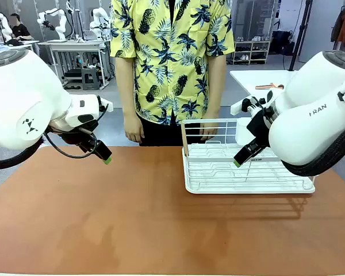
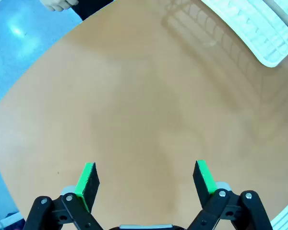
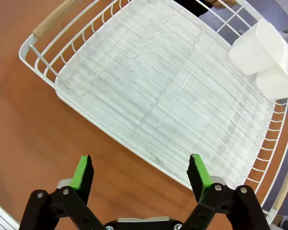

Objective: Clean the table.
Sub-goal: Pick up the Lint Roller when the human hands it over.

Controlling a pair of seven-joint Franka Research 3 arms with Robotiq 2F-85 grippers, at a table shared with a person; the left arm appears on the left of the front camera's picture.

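The table (image 1: 132,218) has a smooth brown top. It runs wide from left to right and reaches from the near edge to the person (image 1: 169,57) standing at the far side. Most of the top is bare.

One thing sits on it: a white wire rack (image 1: 218,172), on the right half, toward the far side. Its long side runs left to right. A white cup (image 3: 259,48) hangs at its far right corner, and a wooden handle (image 3: 55,17) is on its left end.

The right gripper (image 1: 241,158) hangs just above the rack's near right part, not touching it. Its two green fingers are wide apart and hold nothing. So the rack lies right under and just past this gripper, and the right arm is much nearer to it.

The left gripper (image 2: 144,175) hangs over the bare left part of the table, well apart from the rack. Its fingers are wide apart too, with nothing between them.

The person's hands (image 1: 133,131) rest at the far edge.

The big right arm hides the right end of the rack in the front view. The near edge of the table just shows at the bottom of that view. Faint dark patches near the front may be shadows or stains; I cannot tell which.
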